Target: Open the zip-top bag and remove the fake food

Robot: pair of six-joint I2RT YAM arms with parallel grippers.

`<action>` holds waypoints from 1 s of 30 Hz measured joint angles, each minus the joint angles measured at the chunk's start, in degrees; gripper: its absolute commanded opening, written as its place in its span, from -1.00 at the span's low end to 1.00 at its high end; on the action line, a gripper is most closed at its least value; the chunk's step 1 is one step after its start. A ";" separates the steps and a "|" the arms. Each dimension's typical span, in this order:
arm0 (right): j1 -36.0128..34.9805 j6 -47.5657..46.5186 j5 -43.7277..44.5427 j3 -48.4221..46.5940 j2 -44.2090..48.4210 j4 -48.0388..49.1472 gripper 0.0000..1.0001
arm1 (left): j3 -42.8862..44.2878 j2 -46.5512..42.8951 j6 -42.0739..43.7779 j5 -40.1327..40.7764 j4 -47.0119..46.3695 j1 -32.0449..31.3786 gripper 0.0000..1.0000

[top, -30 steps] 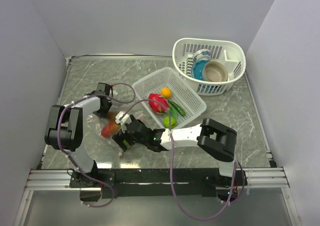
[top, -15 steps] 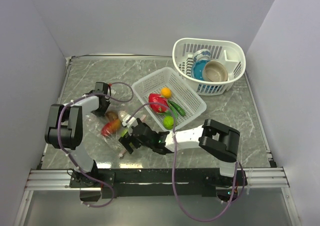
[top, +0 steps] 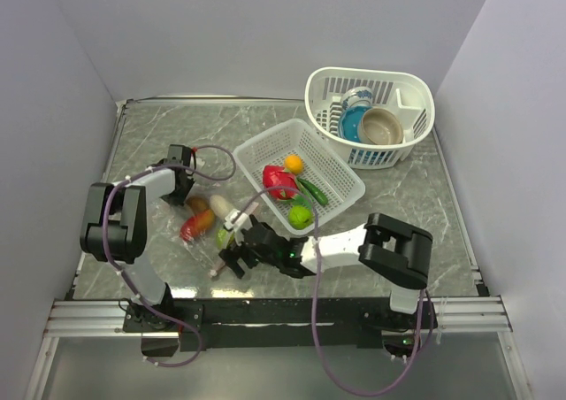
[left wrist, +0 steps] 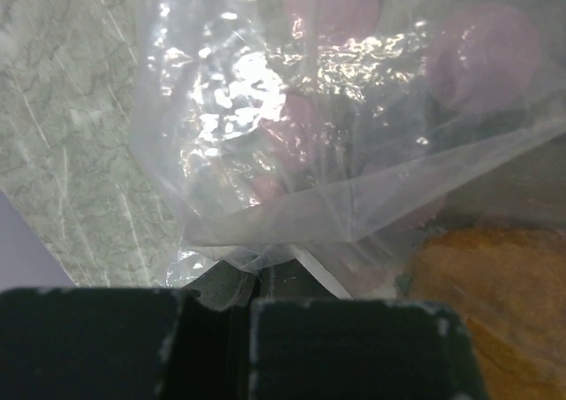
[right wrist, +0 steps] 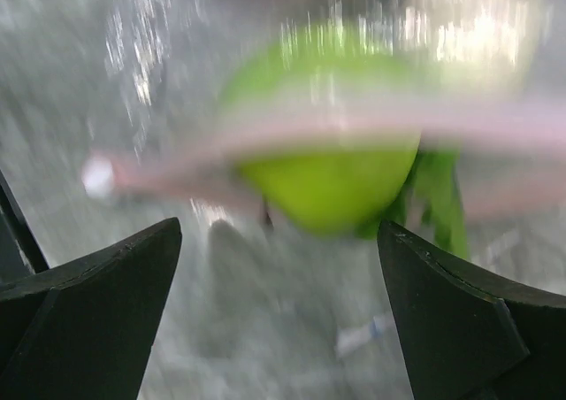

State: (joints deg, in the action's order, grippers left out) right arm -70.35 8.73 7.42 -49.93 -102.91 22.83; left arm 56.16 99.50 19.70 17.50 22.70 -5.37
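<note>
Pinching a corner of the zip-top bag (left wrist: 265, 152) with the left gripper (left wrist: 265, 280), jaws tight on plastic, left of the white basket (top: 265, 139). Holding the right gripper (right wrist: 279, 267) spread wide, empty, facing a green fake fruit (right wrist: 327, 188) behind the pink zip strip (right wrist: 309, 130).

Grey marbled tabletop (top: 168, 126) lies open at far left; a white perforated rectangular basket (top: 336, 161) blocks the middle; a white oval basket (top: 380, 157) fills the far right corner; the clear zip-top bag (top: 196, 223) lies near left.

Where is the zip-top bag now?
In the top view the zip-top bag lies on the table, left of the low white basket, between the left gripper and the right gripper.
</note>
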 measured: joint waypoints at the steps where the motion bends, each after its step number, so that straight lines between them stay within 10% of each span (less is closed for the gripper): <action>1: 0.00 0.00 -0.02 1.62 1.03 0.09 1.00 | 0.31 0.28 0.09 0.17 0.02 0.00 -0.98; 30: 0.66 -6.38 2.89 -14.19 -10.82 -2.56 1.00 | 2.05 1.60 -0.98 0.55 1.27 -3.23 -0.98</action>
State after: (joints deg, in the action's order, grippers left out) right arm -69.69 2.35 10.31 -64.12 -113.73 20.27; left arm 58.22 101.10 18.72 18.04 23.97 -8.60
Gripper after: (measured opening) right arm 0.999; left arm 0.016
